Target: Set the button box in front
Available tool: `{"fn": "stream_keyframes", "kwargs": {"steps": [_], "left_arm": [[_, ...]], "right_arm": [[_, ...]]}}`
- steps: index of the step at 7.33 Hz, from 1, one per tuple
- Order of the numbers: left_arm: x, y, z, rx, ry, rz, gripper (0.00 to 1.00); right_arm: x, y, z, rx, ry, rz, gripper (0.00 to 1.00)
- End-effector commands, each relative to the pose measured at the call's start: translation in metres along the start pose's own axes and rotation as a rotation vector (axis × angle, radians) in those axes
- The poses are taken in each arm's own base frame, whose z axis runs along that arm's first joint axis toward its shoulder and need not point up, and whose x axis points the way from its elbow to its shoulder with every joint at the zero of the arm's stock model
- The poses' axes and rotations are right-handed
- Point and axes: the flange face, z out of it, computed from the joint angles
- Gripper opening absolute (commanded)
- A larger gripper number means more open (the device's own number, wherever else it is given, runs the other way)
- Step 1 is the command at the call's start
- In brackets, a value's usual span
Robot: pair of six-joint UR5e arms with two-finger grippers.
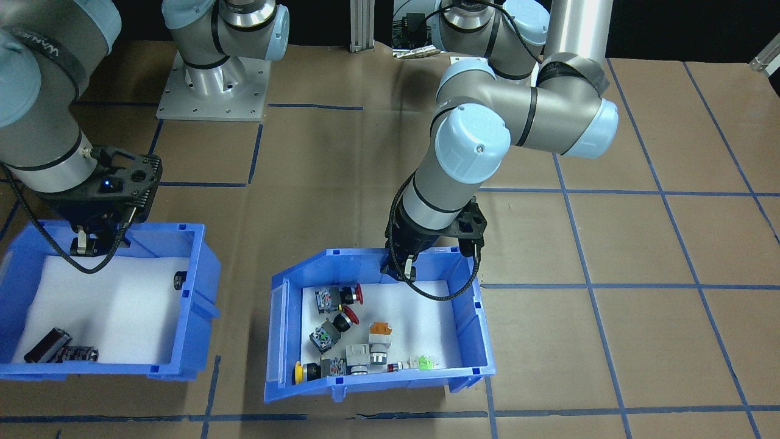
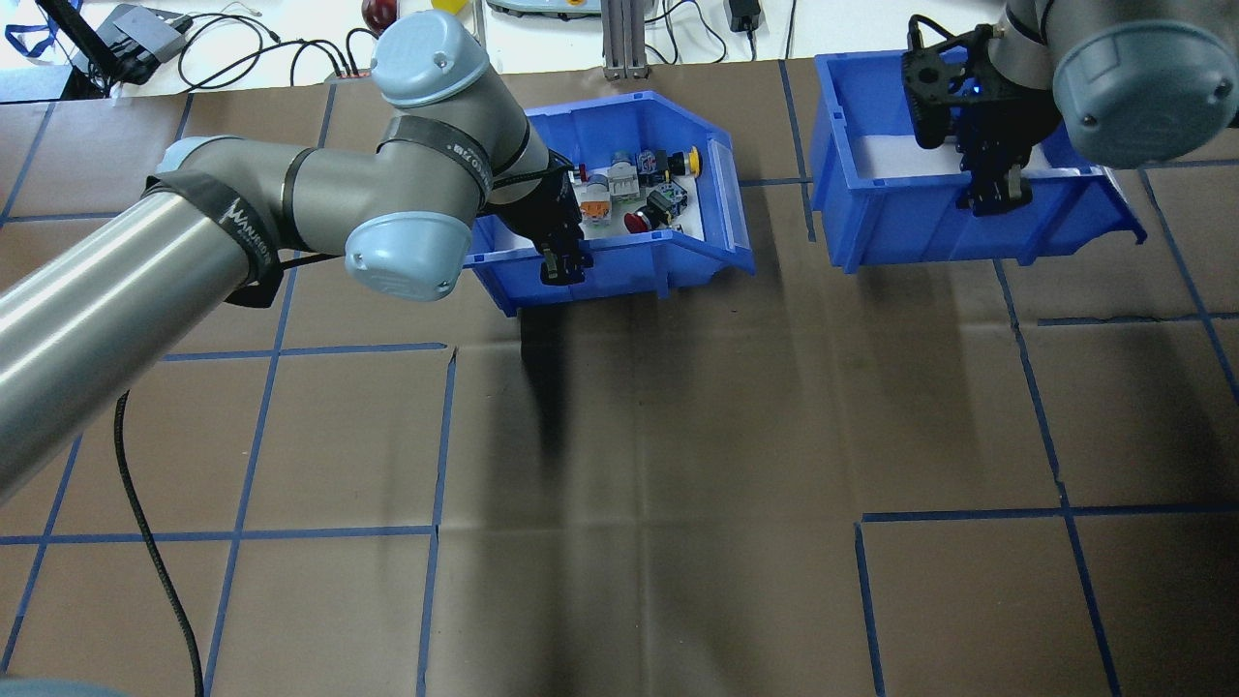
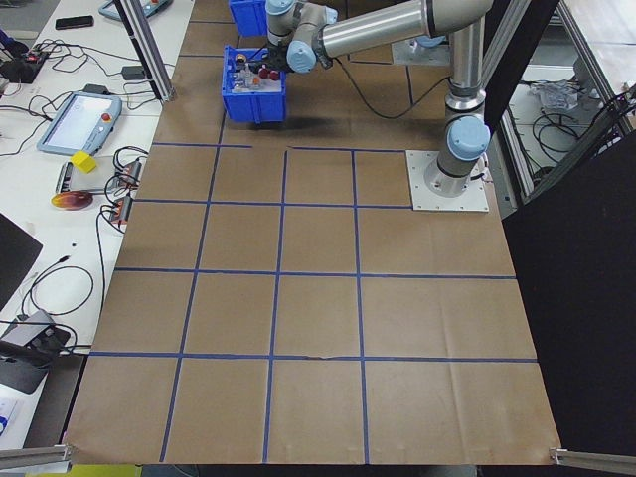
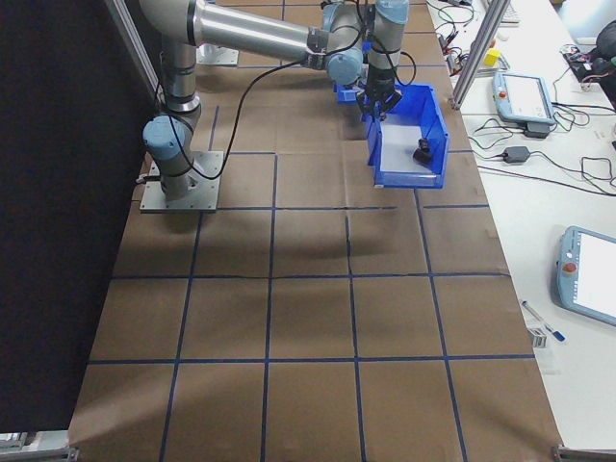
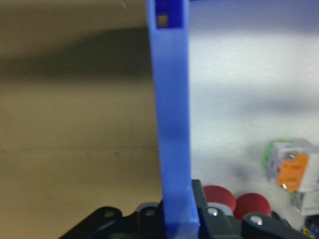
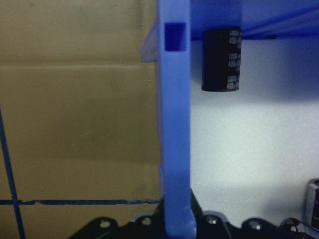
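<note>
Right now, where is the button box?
In the overhead view the button box sits far, left of centre, beside the capacitor bin, with the left gripper on its near wall.

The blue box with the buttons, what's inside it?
The button box has a white foam liner with push-buttons lying on it: red ones, a yellow one, an orange one and a green one. The left gripper covers part of the back wall.

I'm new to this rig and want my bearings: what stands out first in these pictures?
Two blue bins sit at the table's far edge, each with an arm on its near wall. The left pincer clamps the wall of the button box, full of coloured switches; the right pincer straddles the wall of the capacitor bin.
</note>
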Motion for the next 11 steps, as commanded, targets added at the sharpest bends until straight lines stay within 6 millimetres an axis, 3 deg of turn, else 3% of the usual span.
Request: {"fn": "stream_keyframes", "kwargs": {"steps": [1, 4, 8, 11], "left_arm": [[0.017, 0.007, 0.028, -0.001, 0.002, 0.027, 0.0], [0.012, 0.024, 0.034, 0.0, -0.007, 0.045, 0.01], [0.026, 0.036, 0.042, 0.006, 0.004, 0.012, 0.01], [0.023, 0.039, 0.049, 0.072, 0.014, -0.005, 0.04]], "right_arm": [[-0.046, -0.004, 0.012, 0.004, -0.029, 0.011, 0.04], [-0.092, -0.012, 0.034, 0.01, -0.078, 0.008, 0.04], [-0.115, -0.016, 0.044, 0.006, -0.099, -0.003, 0.04], [-0.128, -0.017, 0.045, 0.004, -0.103, 0.002, 0.04]]}}
